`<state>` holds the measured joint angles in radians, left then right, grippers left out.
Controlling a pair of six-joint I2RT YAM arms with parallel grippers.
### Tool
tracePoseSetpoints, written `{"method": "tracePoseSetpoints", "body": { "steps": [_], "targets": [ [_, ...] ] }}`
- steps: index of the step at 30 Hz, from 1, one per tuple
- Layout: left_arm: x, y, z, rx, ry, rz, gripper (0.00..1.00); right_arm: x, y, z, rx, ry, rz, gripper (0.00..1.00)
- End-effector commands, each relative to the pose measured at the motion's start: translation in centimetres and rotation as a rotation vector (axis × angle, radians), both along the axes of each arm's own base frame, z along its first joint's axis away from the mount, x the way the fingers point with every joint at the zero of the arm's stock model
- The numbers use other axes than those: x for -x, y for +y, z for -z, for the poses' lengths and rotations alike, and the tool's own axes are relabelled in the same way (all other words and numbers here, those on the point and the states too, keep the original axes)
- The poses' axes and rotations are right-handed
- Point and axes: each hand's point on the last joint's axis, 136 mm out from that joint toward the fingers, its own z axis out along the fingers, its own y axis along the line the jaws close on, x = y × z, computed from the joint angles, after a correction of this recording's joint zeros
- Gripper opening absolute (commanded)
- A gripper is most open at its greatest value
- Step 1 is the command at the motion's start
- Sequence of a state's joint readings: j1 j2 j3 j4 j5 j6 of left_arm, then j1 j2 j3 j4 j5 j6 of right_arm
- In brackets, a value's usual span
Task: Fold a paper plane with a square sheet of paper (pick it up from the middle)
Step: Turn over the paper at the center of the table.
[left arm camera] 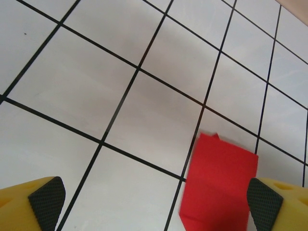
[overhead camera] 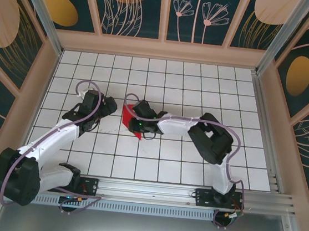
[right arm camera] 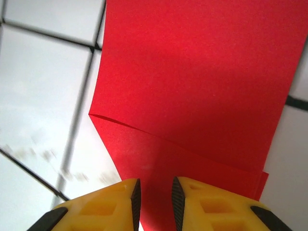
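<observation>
The square sheet of paper (overhead camera: 127, 118) is bright red, folded, and sits tilted up near the middle of the white gridded table. My right gripper (overhead camera: 138, 120) is on its right side. In the right wrist view the paper (right arm camera: 192, 72) shows a slanted fold edge and runs down between the yellow fingers (right arm camera: 110, 202). That gripper (right arm camera: 154, 202) is partly open at the paper, with a narrow red strip showing between the pads. My left gripper (overhead camera: 106, 108) hovers just left of the sheet. It is wide open (left arm camera: 154, 207), and the paper (left arm camera: 221, 183) lies by its right finger (left arm camera: 269, 204).
The white gridded table (overhead camera: 164, 77) is boxed in by patterned walls on the left, back and right. A metal rail (overhead camera: 179, 193) carrying both arm bases runs along the near edge. Bare cells lie behind and to the right of the arms.
</observation>
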<state>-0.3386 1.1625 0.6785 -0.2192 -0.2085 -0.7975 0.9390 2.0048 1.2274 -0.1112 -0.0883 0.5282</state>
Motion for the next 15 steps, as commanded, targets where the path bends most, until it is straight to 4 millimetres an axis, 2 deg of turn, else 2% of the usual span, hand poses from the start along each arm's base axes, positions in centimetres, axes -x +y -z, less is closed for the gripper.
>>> {"method": "tracePoseSetpoints", "body": {
  "steps": [1, 3, 5, 9, 12, 15],
  "targets": [
    [-0.3, -0.7, 0.4, 0.017, -0.001, 0.046, 0.99, 2.6, -6.4, 3.1, 0.226, 0.000, -0.159, 0.28],
    [-0.4, -1.3, 0.5, 0.034, 0.005, 0.067, 0.98, 2.8, -7.1, 2.4, 0.219, -0.017, -0.189, 0.28],
    [-0.4, -2.0, 0.7, 0.057, 0.009, 0.102, 0.99, 2.7, -6.7, 0.7, 0.180, -0.047, -0.196, 0.28],
    [-0.3, -4.2, 0.6, 0.126, 0.004, 0.210, 0.98, 1.8, -4.5, -5.1, -0.011, -0.103, -0.117, 0.31],
    [0.1, -5.4, 0.6, 0.177, 0.001, 0.268, 0.99, 0.4, -4.8, -8.4, -0.137, -0.122, 0.066, 0.34],
    [0.5, -6.4, 0.6, 0.240, -0.005, 0.303, 0.99, -0.2, -5.7, -8.3, -0.185, -0.079, 0.238, 0.34]
  ]
}}
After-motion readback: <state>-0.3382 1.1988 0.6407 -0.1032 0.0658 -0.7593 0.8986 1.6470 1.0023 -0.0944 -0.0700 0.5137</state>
